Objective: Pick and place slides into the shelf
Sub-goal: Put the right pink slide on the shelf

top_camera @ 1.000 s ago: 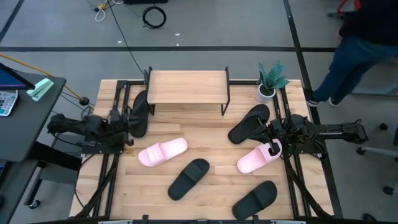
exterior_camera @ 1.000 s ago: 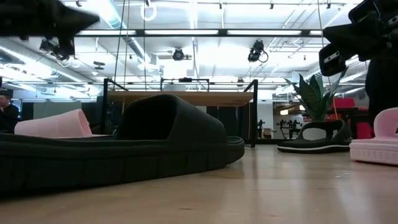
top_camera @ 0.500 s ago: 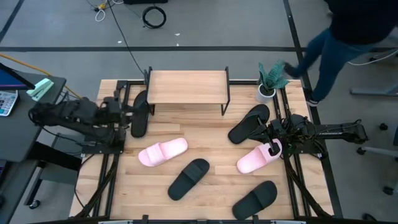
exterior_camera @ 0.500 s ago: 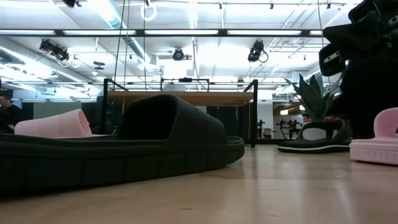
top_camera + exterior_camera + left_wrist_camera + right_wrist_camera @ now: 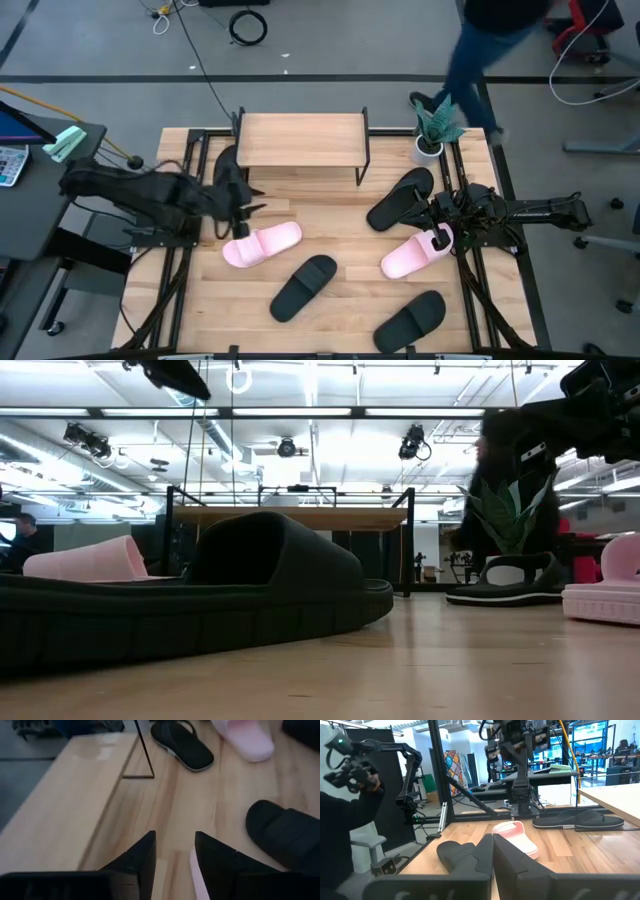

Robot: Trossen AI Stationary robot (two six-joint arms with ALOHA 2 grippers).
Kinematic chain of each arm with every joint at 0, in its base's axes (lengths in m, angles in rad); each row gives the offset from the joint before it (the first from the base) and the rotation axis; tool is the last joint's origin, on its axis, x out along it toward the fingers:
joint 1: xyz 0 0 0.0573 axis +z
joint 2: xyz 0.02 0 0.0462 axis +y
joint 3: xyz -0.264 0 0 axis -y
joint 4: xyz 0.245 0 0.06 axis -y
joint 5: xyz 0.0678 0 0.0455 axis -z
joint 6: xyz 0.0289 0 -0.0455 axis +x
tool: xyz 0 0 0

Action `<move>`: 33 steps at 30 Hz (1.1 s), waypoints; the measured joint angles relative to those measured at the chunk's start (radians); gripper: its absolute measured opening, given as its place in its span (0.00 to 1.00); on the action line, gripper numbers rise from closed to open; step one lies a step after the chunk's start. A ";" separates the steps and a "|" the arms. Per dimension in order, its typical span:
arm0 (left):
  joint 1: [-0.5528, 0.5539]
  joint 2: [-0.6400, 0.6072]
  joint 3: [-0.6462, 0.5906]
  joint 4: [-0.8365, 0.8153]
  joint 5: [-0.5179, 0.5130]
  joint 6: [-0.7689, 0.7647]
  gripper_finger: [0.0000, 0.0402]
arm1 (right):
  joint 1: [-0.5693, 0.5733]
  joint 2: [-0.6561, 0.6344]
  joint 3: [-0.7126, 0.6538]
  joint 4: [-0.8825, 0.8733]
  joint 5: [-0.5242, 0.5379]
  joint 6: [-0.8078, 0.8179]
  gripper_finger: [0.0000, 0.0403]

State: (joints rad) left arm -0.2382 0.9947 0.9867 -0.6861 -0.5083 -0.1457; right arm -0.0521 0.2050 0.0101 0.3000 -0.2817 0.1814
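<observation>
The shelf (image 5: 300, 140) stands at the table's far middle. Slides lie on their soles around it. One black slide (image 5: 225, 162) is at the shelf's left end, partly under my left arm. A pink one (image 5: 262, 243) is left of centre, and another pink one (image 5: 418, 252) is on the right. More black slides (image 5: 400, 198) (image 5: 304, 286) (image 5: 410, 320) lie nearer. My left gripper (image 5: 175, 852) hangs open above the bare wood between the shelf and the left pink slide (image 5: 197, 872), slanting down. My right gripper (image 5: 493, 851) stays shut and level above the right pink slide.
A small potted plant (image 5: 430, 132) stands at the table's far right corner, beside the shelf. A person (image 5: 480, 45) walks on the floor beyond that corner. In the low view a black slide (image 5: 200, 600) fills the foreground.
My left gripper has swung from the table's left edge and out toward the right, and has tipped downward over the wood by the left pink slide. The person behind the far right corner has walked to the left. No slide has moved.
</observation>
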 joint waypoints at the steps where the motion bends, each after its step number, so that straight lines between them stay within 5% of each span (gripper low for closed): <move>1: 0.000 0.021 -0.006 0.016 0.000 0.000 0.34 | 0.000 0.000 0.000 0.000 0.000 0.000 0.03; 18: -0.001 0.141 -0.012 0.093 0.000 -0.025 0.32 | 0.000 0.000 0.000 -0.001 0.000 -0.001 0.03; 25: -0.001 0.135 -0.012 0.088 0.000 -0.008 0.30 | 0.000 0.000 0.008 0.022 0.005 -0.187 0.03; 33: 0.005 0.135 -0.012 0.089 0.000 0.012 0.31 | 0.015 0.006 0.212 0.079 -0.077 -0.251 0.03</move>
State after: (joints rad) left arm -0.2329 1.1294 0.9745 -0.5968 -0.5083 -0.1341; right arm -0.0367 0.2113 0.2222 0.3795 -0.3591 -0.0695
